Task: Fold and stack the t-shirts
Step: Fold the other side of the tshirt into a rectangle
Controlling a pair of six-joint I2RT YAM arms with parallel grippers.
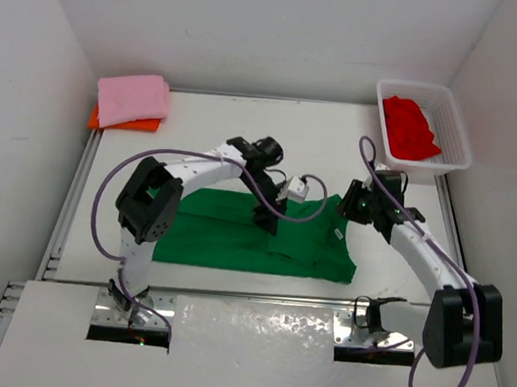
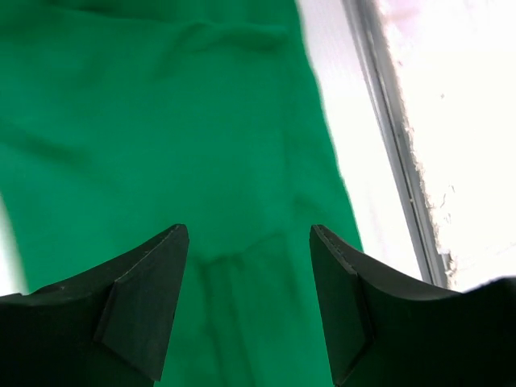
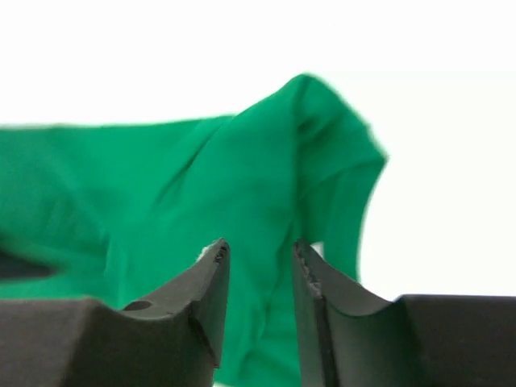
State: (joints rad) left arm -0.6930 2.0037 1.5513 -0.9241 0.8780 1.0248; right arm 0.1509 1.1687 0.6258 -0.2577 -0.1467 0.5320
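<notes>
Although both arms lean over the middle of the table [image 1: 219, 122], the overhead view shows bare white surface along the far edge and down the left side of the green t-shirt [image 1: 219, 235]. That shirt lies spread wide close to the near edge, mostly flat, with its right end bunched into creases. The pink t-shirt [image 1: 133, 98] sits folded on the orange t-shirt [image 1: 120, 123] in the far left corner, and only a strip of orange shows. The red t-shirt [image 1: 409, 127] lies crumpled in the white basket [image 1: 461, 155] at the far right corner. The left gripper [image 1: 268, 220] hangs over the green shirt's middle. The right gripper [image 1: 346, 207] is at the shirt's far right end, and its fingers are too small to read from here.

From the left wrist, the left gripper [image 2: 248, 235] has its fingers [image 2: 141, 302] spread wide with nothing between them. Smooth green cloth lies below, and the table's edge rail [image 2: 395, 153] runs beside it.

From the right wrist, the right gripper [image 3: 260, 250] has its fingers [image 3: 211, 282] a narrow gap apart. Green cloth rises beyond them in a blurred peak. I cannot tell whether any of it is pinched. The background is washed out white.
</notes>
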